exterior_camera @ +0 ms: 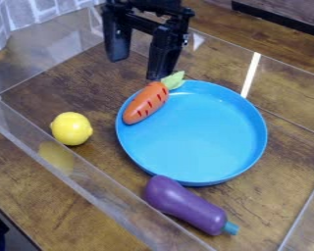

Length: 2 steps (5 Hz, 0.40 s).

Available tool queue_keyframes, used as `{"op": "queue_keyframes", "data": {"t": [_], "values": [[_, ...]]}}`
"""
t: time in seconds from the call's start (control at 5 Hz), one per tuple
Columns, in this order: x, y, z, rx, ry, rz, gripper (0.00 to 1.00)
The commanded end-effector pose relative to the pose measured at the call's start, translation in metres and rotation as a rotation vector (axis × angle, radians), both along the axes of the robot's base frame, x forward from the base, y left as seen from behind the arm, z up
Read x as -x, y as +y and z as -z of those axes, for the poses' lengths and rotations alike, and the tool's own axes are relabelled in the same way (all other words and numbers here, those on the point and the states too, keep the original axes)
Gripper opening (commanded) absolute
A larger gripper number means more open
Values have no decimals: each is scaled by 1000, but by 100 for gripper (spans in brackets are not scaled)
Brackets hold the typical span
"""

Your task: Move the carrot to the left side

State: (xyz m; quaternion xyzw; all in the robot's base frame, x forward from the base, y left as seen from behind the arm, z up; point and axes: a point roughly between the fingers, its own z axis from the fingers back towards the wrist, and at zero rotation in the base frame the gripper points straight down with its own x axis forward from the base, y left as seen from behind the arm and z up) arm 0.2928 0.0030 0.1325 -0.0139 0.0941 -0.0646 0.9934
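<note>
Carrot (146,100): orange, tapered, dark line marks, green leafy top pointing up and right. I see it lying tilted across the upper-left rim of the plate (238,157), leafy end hanging out over the rim, nothing gripping it.

Gripper (140,54): black, pointing down, hanging above and just behind the carrot's leafy end. I read its two fingers (161,57) as spread wide with clear air between them, and nothing in them.

Plate: round, blue, right of centre on the table (68,83); bare apart from the carrot on its edge.

Lemon (71,128): yellow, round, on the wood left of the plate, apart from both the plate and the carrot.

Eggplant (186,206): purple, lying on its side just below the plate's near rim, greenish stem end toward the lower right.

Table: dark wood planks, with a clear plastic wall (28,132) running along its left and near sides.
</note>
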Motion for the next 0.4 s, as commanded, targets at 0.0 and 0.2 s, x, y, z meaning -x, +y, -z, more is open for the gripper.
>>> {"op": "queue_keyframes", "data": {"t": [0.0, 0.2], "values": [[-8, -7, -15, -3, -34, 126, 100], [-1, -18, -7, 22, -17, 134, 100]]}}
